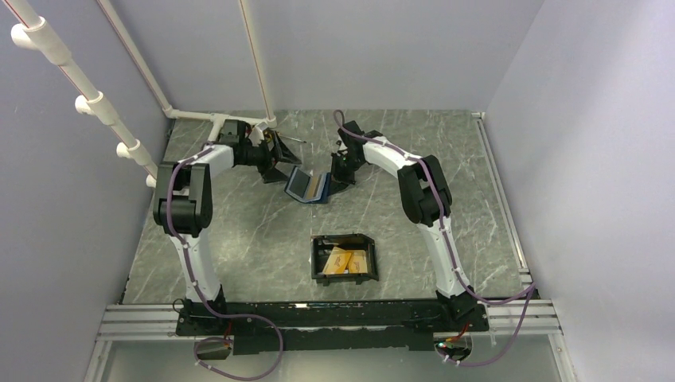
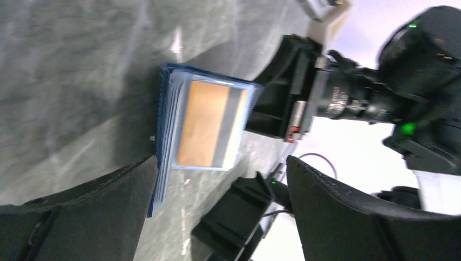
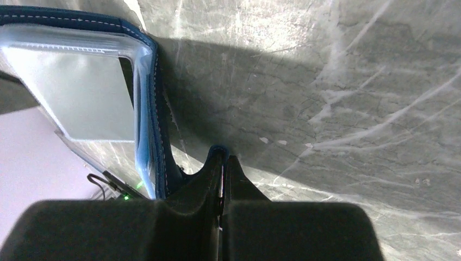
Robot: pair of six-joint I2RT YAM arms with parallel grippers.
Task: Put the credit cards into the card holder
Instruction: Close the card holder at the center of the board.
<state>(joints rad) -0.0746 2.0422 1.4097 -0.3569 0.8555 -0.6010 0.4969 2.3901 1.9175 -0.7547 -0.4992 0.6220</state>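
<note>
Right gripper (image 3: 223, 159) is clenched on the blue wallet (image 1: 306, 185) at its edge. Left gripper (image 1: 280, 164) gapes wide just beside it, facing an orange credit card (image 2: 204, 124) tucked behind a clear sleeve (image 3: 92, 92). Well nearer the arm bases than both grippers, the card holder (image 1: 317, 259) has credit cards (image 1: 350, 259) inside.

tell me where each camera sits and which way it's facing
Top external: above and behind the arms, looking down on grey marbled table, shallow black card holder tray and dark blue folding wallet; both arms show.
Left wrist: on the left arm, facing the wallet; open left gripper frames it, right arm beyond.
Right wrist: on the right arm, facing the table; right gripper shut on the wallet's edge.
Shared: the wallet, all three.
</note>
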